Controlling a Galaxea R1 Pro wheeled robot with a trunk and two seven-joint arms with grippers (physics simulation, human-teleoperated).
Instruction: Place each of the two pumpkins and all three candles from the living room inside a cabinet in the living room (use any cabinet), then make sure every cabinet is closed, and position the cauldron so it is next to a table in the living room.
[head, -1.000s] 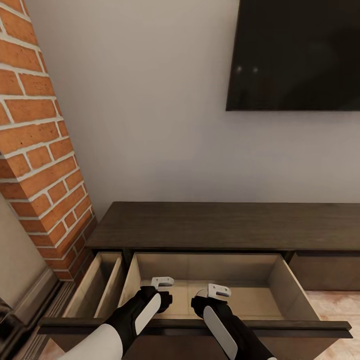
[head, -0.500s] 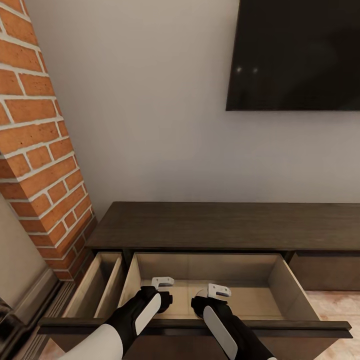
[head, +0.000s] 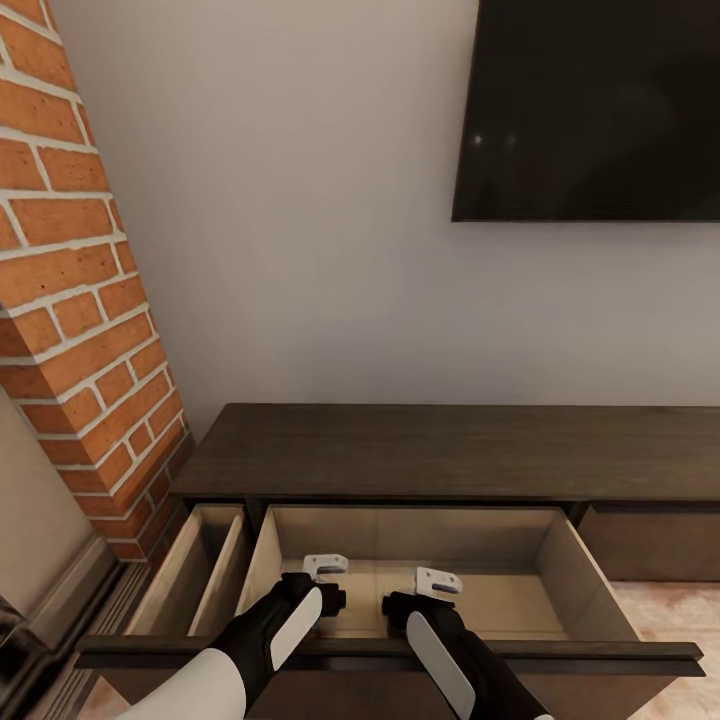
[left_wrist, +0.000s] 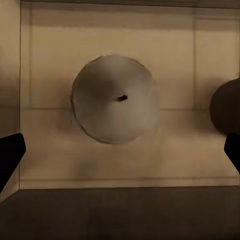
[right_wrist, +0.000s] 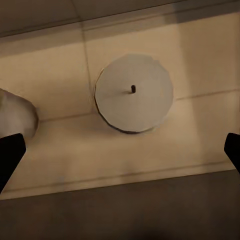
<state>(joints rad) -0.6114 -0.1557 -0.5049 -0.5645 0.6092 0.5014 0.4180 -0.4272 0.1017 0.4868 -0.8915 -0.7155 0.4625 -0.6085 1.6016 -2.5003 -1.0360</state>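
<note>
Both candles (left_wrist: 115, 100) (right_wrist: 134, 93) face wick-first toward the spread-jawed left gripper (left_wrist: 120, 152) and right gripper (right_wrist: 120, 155) (inside the cabinet (head: 440, 450) drawer).

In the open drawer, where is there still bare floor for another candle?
The drawer floor looks bare along its right wall and toward the back wall. The middle front is crowded: the left gripper and right gripper hang open there, each over a candle. The cabinet top is also bare.

two candles (right_wrist: 134, 93) in cabinet (head: 450, 450) drawer
</note>
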